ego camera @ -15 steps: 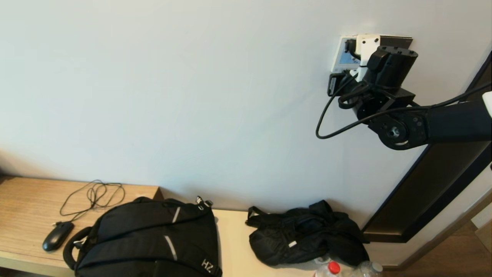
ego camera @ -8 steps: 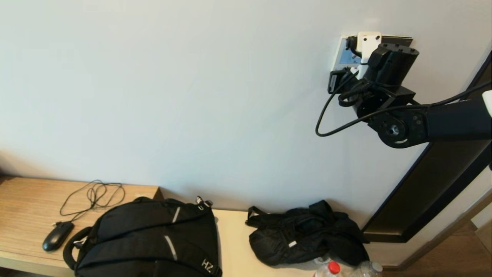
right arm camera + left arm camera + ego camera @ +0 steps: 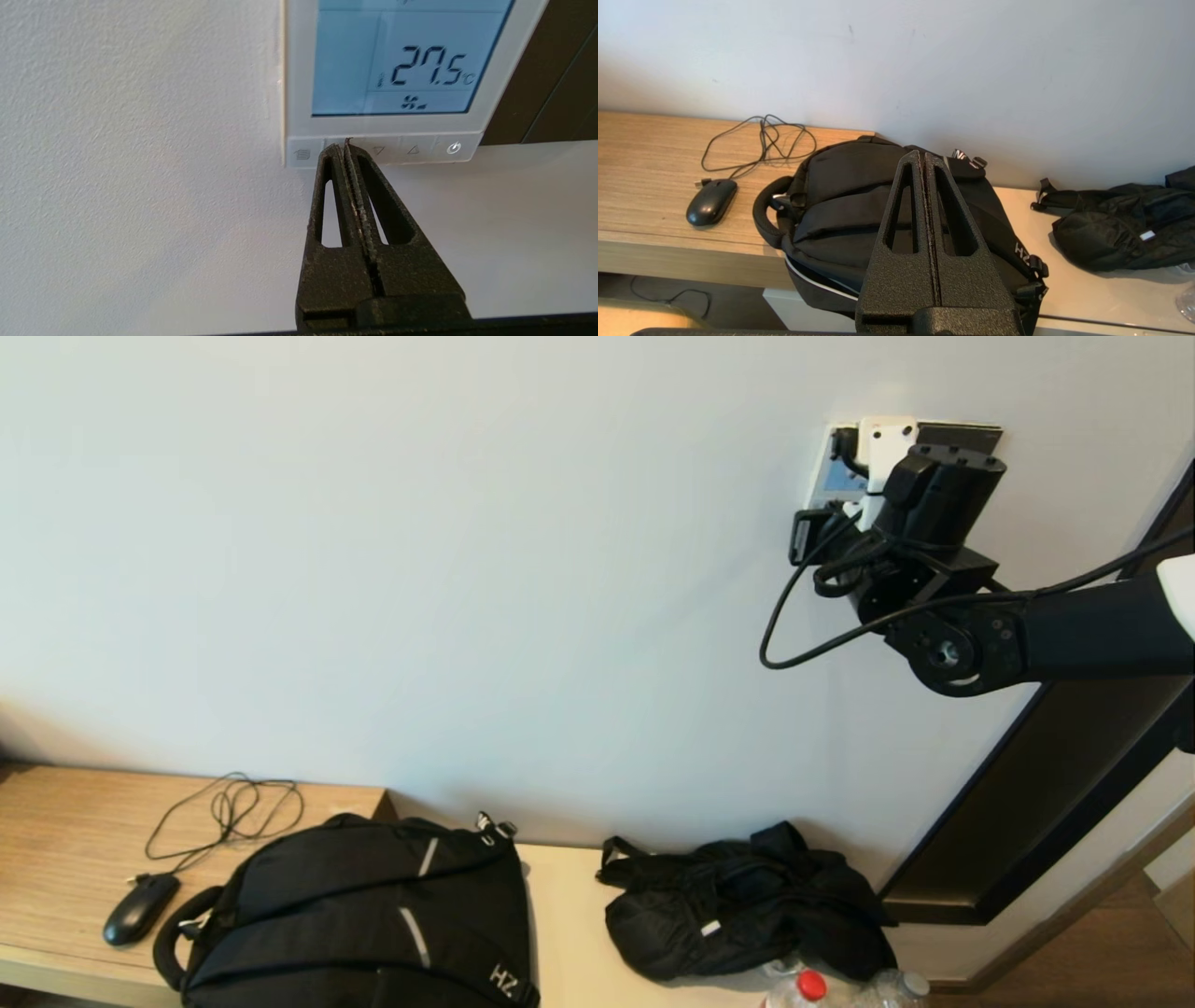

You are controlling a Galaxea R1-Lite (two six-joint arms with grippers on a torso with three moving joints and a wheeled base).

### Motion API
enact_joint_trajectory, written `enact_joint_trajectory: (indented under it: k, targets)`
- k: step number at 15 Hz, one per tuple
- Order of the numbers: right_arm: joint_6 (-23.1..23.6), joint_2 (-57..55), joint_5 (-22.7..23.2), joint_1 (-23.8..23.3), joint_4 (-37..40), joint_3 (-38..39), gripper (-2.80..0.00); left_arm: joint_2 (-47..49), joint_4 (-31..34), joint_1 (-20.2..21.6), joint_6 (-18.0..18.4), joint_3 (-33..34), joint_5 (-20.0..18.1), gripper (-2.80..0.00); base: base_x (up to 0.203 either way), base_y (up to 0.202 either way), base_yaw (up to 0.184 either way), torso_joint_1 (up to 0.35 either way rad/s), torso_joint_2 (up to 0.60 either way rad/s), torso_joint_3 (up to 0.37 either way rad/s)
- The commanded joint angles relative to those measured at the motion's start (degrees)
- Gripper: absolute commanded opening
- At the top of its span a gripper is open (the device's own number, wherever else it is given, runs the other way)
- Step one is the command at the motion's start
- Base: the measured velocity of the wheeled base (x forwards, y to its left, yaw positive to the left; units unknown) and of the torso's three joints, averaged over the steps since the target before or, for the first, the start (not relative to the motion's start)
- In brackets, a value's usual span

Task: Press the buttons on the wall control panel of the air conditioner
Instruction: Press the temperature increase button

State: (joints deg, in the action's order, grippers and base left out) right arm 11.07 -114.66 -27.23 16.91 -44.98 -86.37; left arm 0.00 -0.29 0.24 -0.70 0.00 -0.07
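Observation:
The white wall control panel point(image 3: 299, 70) has a pale blue screen point(image 3: 355, 60) reading 27.5 °C. A row of buttons point(image 3: 413, 150) runs along its lower edge. My right gripper point(image 3: 345, 145) is shut and empty. Its tips lie over the second button from the menu-icon end and hide it. In the head view the panel point(image 3: 829, 467) is high on the wall, mostly hidden by my right wrist, and the right gripper's tips are hidden. My left gripper point(image 3: 922, 158) is shut and empty, parked above the black backpack point(image 3: 840, 210).
A dark brown plate point(image 3: 551, 84) sits beside the panel. A dark door frame point(image 3: 1055, 775) runs down the right. Below, a wooden shelf point(image 3: 65, 831) holds a black mouse point(image 3: 140, 907) with cable, a cream surface beside it holds a black bag point(image 3: 747, 915) and bottles point(image 3: 812, 989), and the backpack lies across both.
My right arm has shifted a little to the left along the panel. The left arm has not moved.

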Motion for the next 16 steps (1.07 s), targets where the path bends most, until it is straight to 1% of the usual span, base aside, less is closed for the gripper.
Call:
enact_joint_trajectory:
  k: [1, 14, 16]
  targets:
    - [0.1, -0.1, -0.2, 0.1, -0.4, 0.5, -2.80, 0.0, -0.1, 0.0, 0.0, 0.0, 0.0, -2.80, 0.000, 0.000, 0.000, 0.000, 0.00, 0.000]
    - [0.2, -2.1, -0.2, 0.1, -0.5, -0.6, -2.80, 0.0, 0.0, 0.0, 0.0, 0.0, 0.0, -2.80, 0.000, 0.000, 0.000, 0.000, 0.00, 0.000]
    - [0.2, -3.1, -0.3, -0.3, -0.5, -2.1, -2.80, 0.0, 0.0, 0.0, 0.0, 0.0, 0.0, -2.80, 0.000, 0.000, 0.000, 0.000, 0.00, 0.000]
